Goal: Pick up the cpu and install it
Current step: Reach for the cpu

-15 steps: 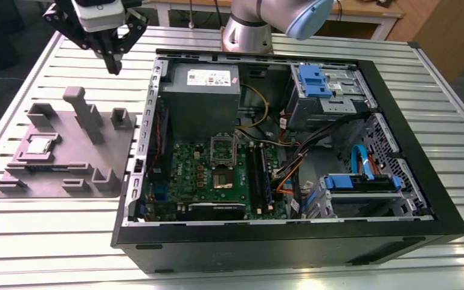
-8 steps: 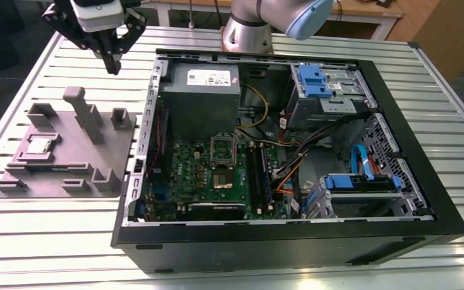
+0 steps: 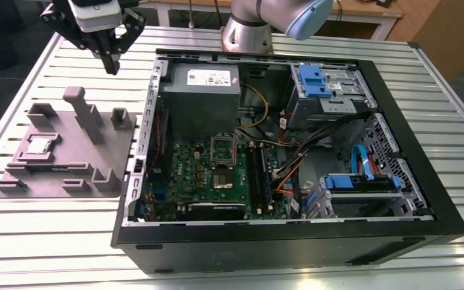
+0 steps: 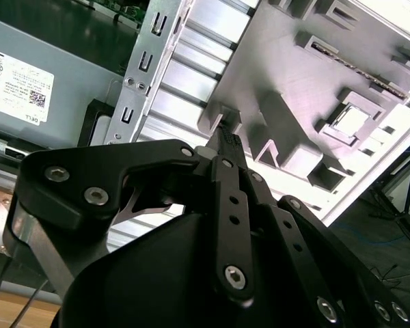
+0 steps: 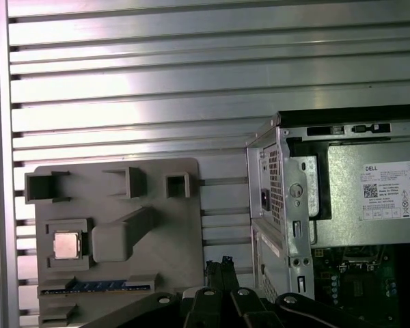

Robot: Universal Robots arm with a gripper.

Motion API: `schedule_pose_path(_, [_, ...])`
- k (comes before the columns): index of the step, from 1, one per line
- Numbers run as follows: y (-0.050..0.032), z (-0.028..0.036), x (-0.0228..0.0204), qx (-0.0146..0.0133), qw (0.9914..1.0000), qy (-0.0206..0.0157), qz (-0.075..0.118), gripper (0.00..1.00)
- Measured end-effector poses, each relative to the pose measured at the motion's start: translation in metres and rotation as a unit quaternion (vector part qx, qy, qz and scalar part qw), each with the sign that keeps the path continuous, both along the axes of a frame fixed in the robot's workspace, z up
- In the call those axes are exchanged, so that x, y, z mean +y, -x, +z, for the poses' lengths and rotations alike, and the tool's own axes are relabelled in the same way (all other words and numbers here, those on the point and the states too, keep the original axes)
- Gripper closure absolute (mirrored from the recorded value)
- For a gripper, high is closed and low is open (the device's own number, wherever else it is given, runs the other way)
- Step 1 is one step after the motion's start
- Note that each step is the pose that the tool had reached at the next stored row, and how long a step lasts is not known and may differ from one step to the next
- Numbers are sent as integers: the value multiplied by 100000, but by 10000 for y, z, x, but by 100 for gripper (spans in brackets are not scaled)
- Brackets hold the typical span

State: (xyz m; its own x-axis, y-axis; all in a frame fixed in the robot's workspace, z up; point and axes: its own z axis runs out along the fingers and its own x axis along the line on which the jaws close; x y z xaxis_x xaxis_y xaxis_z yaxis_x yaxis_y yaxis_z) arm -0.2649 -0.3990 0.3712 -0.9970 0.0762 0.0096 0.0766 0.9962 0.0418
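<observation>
nothing of the task is done yet: the cpu lies in its recess on the grey tray on the worktop, well below the end effector. its fingers are drawn narrow and empty, and the motherboard is farther off.

On the worktop, a holder plate lies at the exterior view's left, just beside an open computer case; the cpu sits in a recess of the plate, on the side away from the case. Inside the case the motherboard lies nearest the plate, with the power supply box behind it and drive bays at the exterior view's right. The tool hangs above the worktop behind the plate, near the case's far corner, well apart from the cpu.
</observation>
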Motion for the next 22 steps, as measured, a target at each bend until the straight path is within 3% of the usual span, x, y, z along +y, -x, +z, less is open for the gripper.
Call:
schedule_pose_path(12, [48, -3, 0, 16, 100000, 2, -1, 90])
schedule_pose_path(22, [148, -6, 0, 13, 100000, -2, 2, 90])
